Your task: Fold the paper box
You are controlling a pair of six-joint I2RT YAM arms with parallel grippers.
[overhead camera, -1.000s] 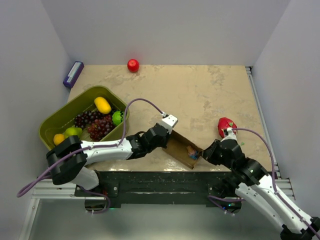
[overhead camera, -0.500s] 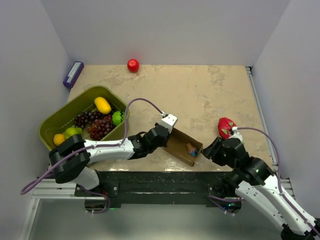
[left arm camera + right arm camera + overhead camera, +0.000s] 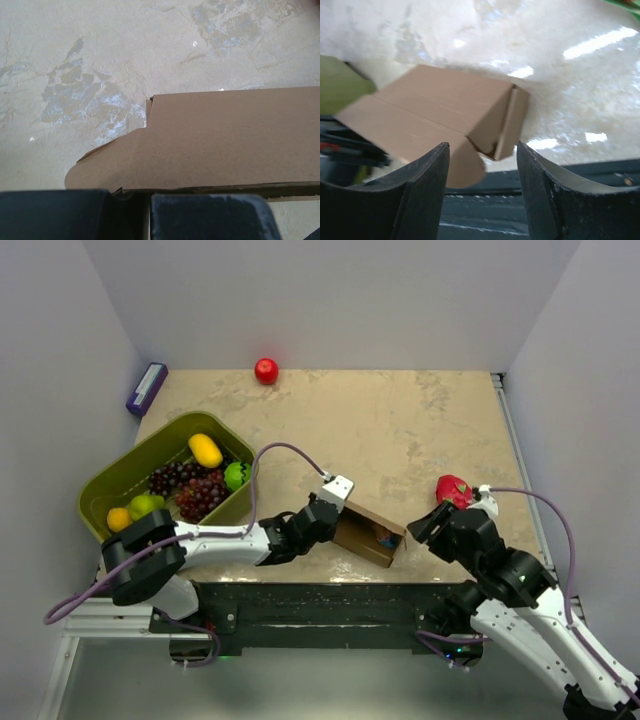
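The paper box (image 3: 366, 532) is a slim brown cardboard box near the table's front edge, its open side showing a small coloured item (image 3: 384, 536). My left gripper (image 3: 326, 512) is shut on the box's left end. In the left wrist view the box (image 3: 225, 140) fills the middle, with its edge running in between my dark fingers (image 3: 205, 217). My right gripper (image 3: 425, 524) stands open just right of the box, not touching it. From the right wrist, the box (image 3: 440, 115) lies ahead, and a rounded flap (image 3: 467, 165) hangs down between the fingers (image 3: 427, 190).
An olive-green basket (image 3: 108, 485) with grapes and other fruit sits at the left. A red apple (image 3: 266, 370) lies at the far edge, a purple block (image 3: 146, 388) at the far left corner, a red fruit (image 3: 453, 488) beside my right arm. The table's front edge is close.
My right gripper opened, let go of the box's right end and drew back to the right. The box turned a little, its open side now narrower from above.
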